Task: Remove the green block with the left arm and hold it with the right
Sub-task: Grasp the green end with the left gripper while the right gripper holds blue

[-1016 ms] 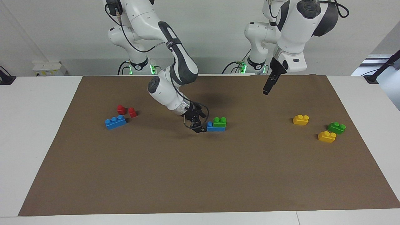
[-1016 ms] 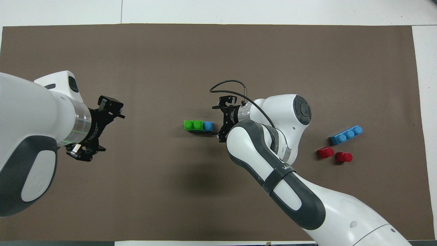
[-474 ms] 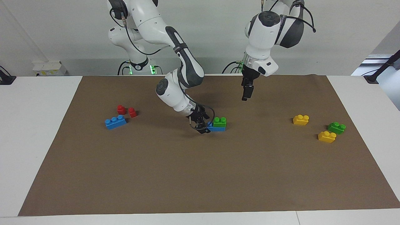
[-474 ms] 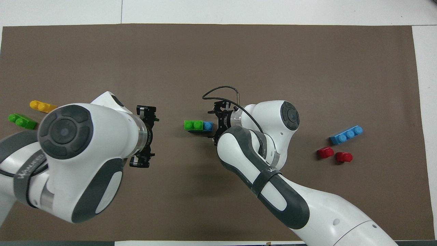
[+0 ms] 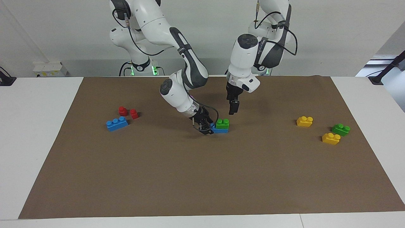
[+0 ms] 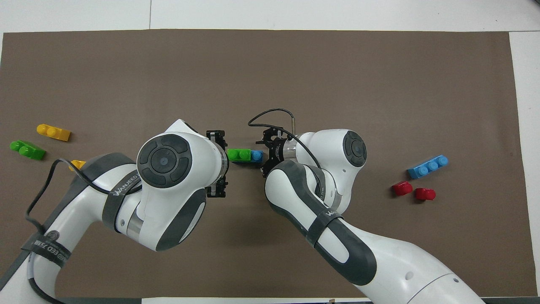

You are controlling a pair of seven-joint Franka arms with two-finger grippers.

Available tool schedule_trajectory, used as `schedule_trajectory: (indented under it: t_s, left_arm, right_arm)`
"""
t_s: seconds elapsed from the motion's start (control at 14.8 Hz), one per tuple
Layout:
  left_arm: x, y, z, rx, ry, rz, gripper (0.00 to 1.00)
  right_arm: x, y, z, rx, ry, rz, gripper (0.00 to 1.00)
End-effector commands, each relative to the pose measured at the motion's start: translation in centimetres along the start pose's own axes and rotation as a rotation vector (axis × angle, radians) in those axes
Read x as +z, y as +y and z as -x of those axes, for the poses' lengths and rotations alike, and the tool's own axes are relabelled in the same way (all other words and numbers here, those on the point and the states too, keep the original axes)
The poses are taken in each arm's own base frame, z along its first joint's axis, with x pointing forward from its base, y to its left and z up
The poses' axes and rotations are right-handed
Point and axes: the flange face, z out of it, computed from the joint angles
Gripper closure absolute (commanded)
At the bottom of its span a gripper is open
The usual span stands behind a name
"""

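Observation:
A green block (image 5: 222,123) with two studs sits on a blue brick (image 5: 218,129) mid-mat; both also show in the overhead view, the green block (image 6: 238,154) and the blue brick (image 6: 256,156). My right gripper (image 5: 207,128) is low at the blue brick's bare end, open, with a finger on either side of it; it also shows in the overhead view (image 6: 265,156). My left gripper (image 5: 232,110) hangs above the mat just beside the green block, toward the left arm's end, apart from it; it also shows in the overhead view (image 6: 219,164).
A second green block (image 5: 340,129) and two yellow bricks (image 5: 304,121) (image 5: 331,138) lie toward the left arm's end. A blue three-stud brick (image 5: 117,123) and two red pieces (image 5: 122,110) (image 5: 134,114) lie toward the right arm's end.
My left arm has swung in from its own end of the table and lowered to beside the stacked green block. My right gripper has closed in on the blue brick's end.

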Motion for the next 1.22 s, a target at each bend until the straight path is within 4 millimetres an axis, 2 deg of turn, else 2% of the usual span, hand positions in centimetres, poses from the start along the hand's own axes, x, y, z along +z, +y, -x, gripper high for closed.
schedule_trajectory:
  t_s: [0.0, 0.07, 0.14, 0.2, 0.61, 0.88, 1.15]
  left_arm:
    - [1.8, 0.2, 1.0, -0.022, -0.004, -0.002, 0.00]
    - [2.3, 0.2, 1.2, -0.033, -0.005, -0.003, 0.00]
    - [2.6, 0.3, 1.2, -0.051, -0.005, -0.001, 0.00]
    - [2.6, 0.5, 1.1, -0.063, -0.009, 0.007, 0.00]
    - [3.2, 1.8, 0.7, -0.082, -0.026, 0.040, 0.00]
    - [5.2, 1.5, 1.5, -0.074, -0.014, 0.023, 0.00]
    - [7.3, 2.3, 2.1, -0.086, -0.008, 0.023, 0.00]
  right_arm:
    - [-0.1, 0.0, -0.5, 0.052, -0.017, -0.039, 0.59]
    - [-0.1, -0.1, -0.5, 0.054, -0.015, -0.046, 0.73]
    - [-0.1, -0.1, -0.5, 0.052, -0.015, -0.046, 0.92]
    - [-0.1, -0.1, -0.5, 0.052, -0.015, -0.046, 1.00]
    - [0.0, 0.0, -0.5, 0.043, -0.013, -0.049, 1.00]
    - [-0.1, -0.1, -0.5, 0.042, -0.014, -0.053, 1.00]
    - [-0.1, -0.2, -0.6, 0.040, -0.006, -0.075, 1.00]
